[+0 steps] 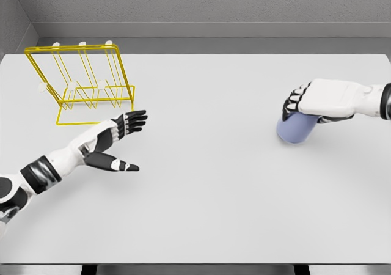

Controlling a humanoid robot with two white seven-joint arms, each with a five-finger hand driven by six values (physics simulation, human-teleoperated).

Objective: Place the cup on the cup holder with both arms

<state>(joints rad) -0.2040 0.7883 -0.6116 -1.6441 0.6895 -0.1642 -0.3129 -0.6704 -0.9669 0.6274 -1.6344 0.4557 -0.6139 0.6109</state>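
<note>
Right hand [317,101] reaching in from right edge, fingers curling down over top of pale blue cup [295,130], gripping it; cup sitting on white table [214,195], right of centre, well apart from holder. Left hand [116,142] lying wide, fingers stretching flat, thumb splaying out, holding nothing, hovering just in front of yellow wire cup holder [82,82] at far left of table. Counting: one cup, one holder, two hands. Cup's upper part hiding under right palm; right forearm being cut off by frame edge.
</note>
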